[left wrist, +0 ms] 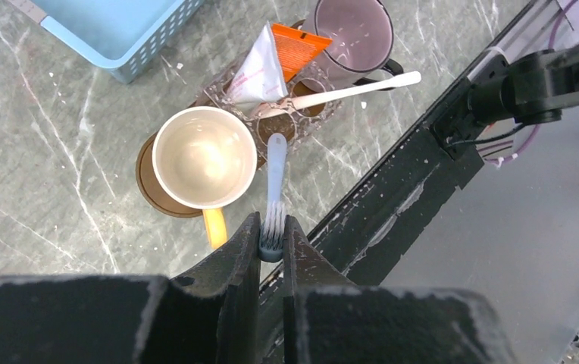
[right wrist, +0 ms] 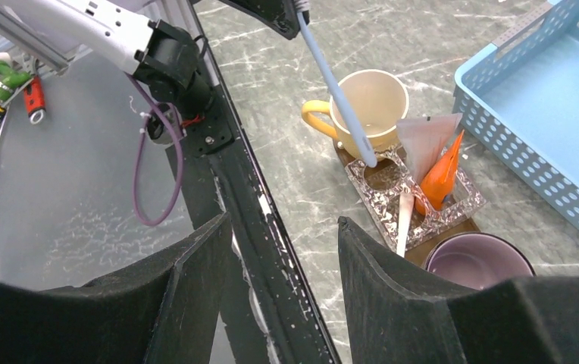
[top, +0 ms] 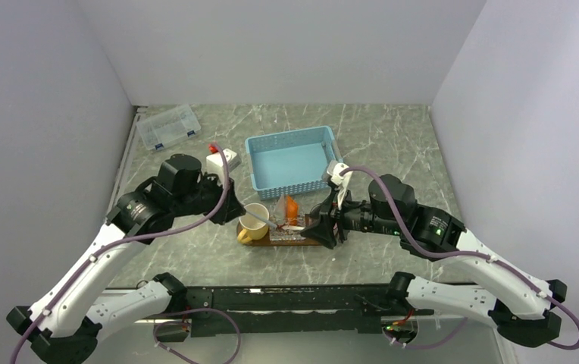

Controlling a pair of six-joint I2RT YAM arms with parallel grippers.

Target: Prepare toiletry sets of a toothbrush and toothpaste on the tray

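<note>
Marble tabletop, tray under the clear holder. Left gripper clamped on the toothbrush by its bristle end, handle tip at the holder's corner cell (probably to stand it upright). Right gripper jaws apart, empty, just beside the holder.

The tray lay mostly hidden under mug and holder; the left gripper's fingers covered part of the toothbrush's bristles.
</note>
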